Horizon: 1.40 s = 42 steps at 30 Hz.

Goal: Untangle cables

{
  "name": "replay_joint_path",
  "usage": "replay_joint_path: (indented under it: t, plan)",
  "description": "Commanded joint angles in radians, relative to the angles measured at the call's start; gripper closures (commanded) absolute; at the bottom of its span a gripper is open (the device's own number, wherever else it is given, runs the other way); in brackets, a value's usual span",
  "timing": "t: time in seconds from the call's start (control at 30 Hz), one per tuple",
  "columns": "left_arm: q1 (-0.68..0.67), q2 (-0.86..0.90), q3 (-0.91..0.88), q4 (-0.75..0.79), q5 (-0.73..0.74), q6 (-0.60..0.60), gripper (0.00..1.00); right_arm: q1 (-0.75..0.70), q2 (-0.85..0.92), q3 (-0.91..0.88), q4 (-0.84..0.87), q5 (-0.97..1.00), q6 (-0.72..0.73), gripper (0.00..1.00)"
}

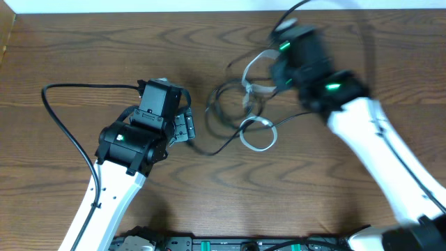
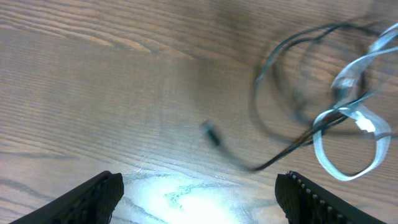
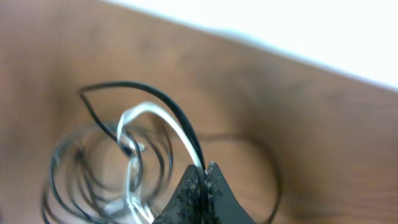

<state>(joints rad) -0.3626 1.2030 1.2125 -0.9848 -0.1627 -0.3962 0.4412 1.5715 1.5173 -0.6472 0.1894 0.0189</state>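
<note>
A black cable [image 1: 216, 150] and a white cable [image 1: 272, 137] lie tangled in loops at the table's middle. My right gripper [image 1: 273, 78] is at the upper part of the tangle. In the right wrist view it [image 3: 203, 171] is shut on the white cable [image 3: 155, 117] and the black cable [image 3: 149, 90] together, which arch up out of the jaws. My left gripper [image 1: 184, 127] is open and empty, just left of the tangle. In the left wrist view [image 2: 199, 199], the black cable's plug end [image 2: 211, 134] lies ahead of the fingers and the white loop [image 2: 348, 174] is at the right.
The wooden table [image 1: 83, 49] has a white edge strip along the back. A thick black arm wire [image 1: 63, 125] curves over the table left of the left arm. Arm bases and a rail sit at the front edge [image 1: 209, 244].
</note>
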Motion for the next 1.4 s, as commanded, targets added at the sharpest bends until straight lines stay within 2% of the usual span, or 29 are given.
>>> replay_joint_path:
  t: [0.0,0.1,0.27,0.3,0.33,0.37,0.4,0.43,0.47,0.6,0.73,0.9,1.07,1.27,1.37]
  plan:
    - [0.004,0.002,0.016,0.004,-0.002,-0.006,0.16,-0.081,-0.064,0.077,-0.004,-0.056,0.007,0.99]
    - [0.004,0.002,0.016,0.018,-0.001,-0.01,0.16,-0.111,-0.077,0.079,-0.027,-0.214,0.006,0.99]
    - [0.004,0.003,0.016,0.045,0.06,-0.009,0.16,-0.1,-0.05,0.078,-0.135,-0.227,-0.042,0.99]
    - [0.004,0.004,0.016,0.048,0.063,-0.008,0.16,-0.097,-0.045,0.077,-0.156,-0.227,-0.043,0.95]
    - [0.004,0.005,0.016,0.051,0.068,-0.008,0.16,-0.095,-0.041,0.077,-0.173,-0.227,-0.043,0.88]
    - [0.004,0.005,0.016,0.055,0.074,-0.008,0.16,-0.091,-0.037,0.077,-0.204,-0.227,-0.048,0.65]
    - [0.004,0.006,0.016,0.056,0.076,-0.009,0.16,-0.089,-0.033,0.077,-0.219,-0.227,-0.061,0.5]
    - [0.004,0.006,0.016,0.059,0.077,-0.009,0.16,-0.088,-0.029,0.077,-0.237,-0.225,-0.087,0.28]
    - [0.004,0.006,0.016,0.061,0.077,-0.009,0.16,-0.088,-0.021,0.077,-0.255,-0.196,-0.098,0.02]
    - [0.004,0.006,0.016,0.061,0.077,-0.009,0.16,-0.09,0.015,0.076,-0.286,-0.057,0.011,0.01]
    - [0.004,0.006,0.016,0.07,0.111,-0.007,0.16,-0.092,0.116,0.072,-0.284,-0.075,0.01,0.01]
    - [0.003,0.006,0.016,0.071,0.111,-0.005,0.16,-0.092,0.29,0.072,-0.342,-0.308,0.01,0.01]
    - [0.003,0.006,0.015,0.074,0.111,-0.005,0.16,-0.063,0.409,0.072,-0.329,-0.495,-0.011,0.04]
    - [0.003,0.018,0.015,0.074,0.111,-0.005,0.16,0.005,0.505,0.072,-0.275,-0.506,-0.088,0.01]
    - [0.003,0.033,0.015,0.073,0.111,-0.006,0.16,0.032,0.557,0.072,-0.207,-0.457,-0.087,0.04]
